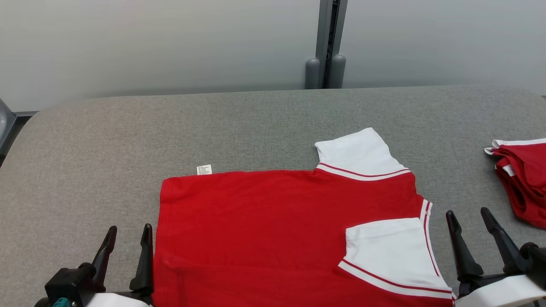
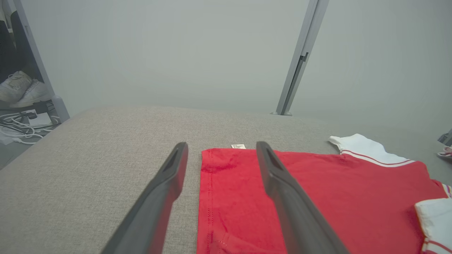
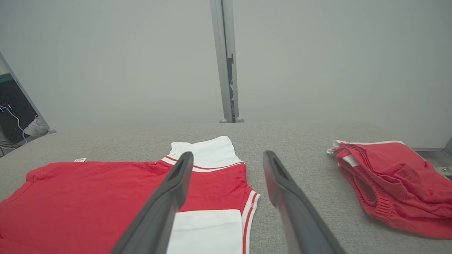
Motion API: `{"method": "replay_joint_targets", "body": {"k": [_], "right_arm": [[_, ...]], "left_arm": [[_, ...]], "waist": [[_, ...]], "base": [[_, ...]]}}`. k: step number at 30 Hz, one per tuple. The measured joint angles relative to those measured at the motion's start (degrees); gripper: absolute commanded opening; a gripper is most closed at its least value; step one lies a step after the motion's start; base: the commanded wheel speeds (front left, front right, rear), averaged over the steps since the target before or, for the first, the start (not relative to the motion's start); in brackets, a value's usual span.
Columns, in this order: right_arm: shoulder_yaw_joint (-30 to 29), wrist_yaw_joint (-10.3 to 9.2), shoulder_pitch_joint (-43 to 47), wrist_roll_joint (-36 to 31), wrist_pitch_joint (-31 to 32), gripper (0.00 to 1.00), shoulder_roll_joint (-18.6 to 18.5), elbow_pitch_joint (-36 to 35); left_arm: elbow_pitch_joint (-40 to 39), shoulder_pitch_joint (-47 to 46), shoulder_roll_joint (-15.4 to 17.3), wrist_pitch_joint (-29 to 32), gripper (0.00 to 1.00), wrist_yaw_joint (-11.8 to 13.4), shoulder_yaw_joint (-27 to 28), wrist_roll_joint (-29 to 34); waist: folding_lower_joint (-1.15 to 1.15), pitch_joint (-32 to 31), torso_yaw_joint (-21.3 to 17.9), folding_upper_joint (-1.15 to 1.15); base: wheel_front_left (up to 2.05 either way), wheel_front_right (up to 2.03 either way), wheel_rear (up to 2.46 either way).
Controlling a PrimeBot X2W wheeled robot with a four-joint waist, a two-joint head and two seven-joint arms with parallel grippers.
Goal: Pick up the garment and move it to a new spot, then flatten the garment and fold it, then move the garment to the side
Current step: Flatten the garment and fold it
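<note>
The garment (image 1: 273, 221) is a red shirt with white, red-striped sleeves, lying flat on the grey table near its front edge, one sleeve folded onto the body at the right. It appears too in the left wrist view (image 2: 317, 197) and the right wrist view (image 3: 88, 197). My left gripper (image 1: 129, 241) stands open just off the shirt's left edge, nothing between its fingers (image 2: 162, 197). At the shirt's right edge, beside the collar end, my right gripper (image 1: 469, 224) is open and empty as well, its fingers (image 3: 293, 208) pointing toward the wall.
A second red garment (image 1: 522, 179) lies crumpled at the table's right edge (image 3: 392, 180). A white label (image 1: 204, 169) pokes out at the shirt's far edge. Behind the grey table (image 1: 170, 128) rises a pale wall with a grey post (image 1: 326, 42). Shoes and cables (image 2: 21, 106) lie on the floor at left.
</note>
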Motion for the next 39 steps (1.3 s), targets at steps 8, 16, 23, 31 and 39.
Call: {"method": "replay_joint_targets", "body": {"k": [8,16,23,31,39], "right_arm": [[-0.6,0.00,0.0,0.0,0.2,1.00,0.3,-0.4],[-0.8,0.00,-3.0,0.2,0.4,1.00,-0.1,-1.5],[1.3,0.00,-7.7,-0.2,0.6,1.00,-0.7,-1.9],[2.9,0.00,-11.7,0.3,-0.2,1.00,-1.4,0.6],[3.4,0.00,-13.5,0.8,-1.3,1.00,-2.0,3.0]], "left_arm": [[0.2,-0.1,-0.1,-0.4,1.00,0.2,-0.3,0.0],[2.8,-9.5,0.3,1.4,1.00,-2.3,-2.0,0.0],[13.9,-21.6,0.2,4.2,1.00,-6.3,-1.7,-3.4],[29.3,-31.3,0.1,9.1,1.00,-10.4,-1.5,-7.6],[38.7,-35.4,-0.3,12.2,0.11,-13.0,-2.3,-9.7]], "waist": [[0.00,0.7,-0.1,0.00],[0.00,3.9,0.3,0.00],[0.00,9.3,-0.2,0.00],[0.00,14.5,-2.1,0.00],[0.00,16.0,-2.9,0.00]], "base": [[0.00,0.00,0.00],[0.00,0.00,0.00],[0.00,0.00,0.00],[0.00,0.00,0.00],[0.00,0.00,0.00]]}}
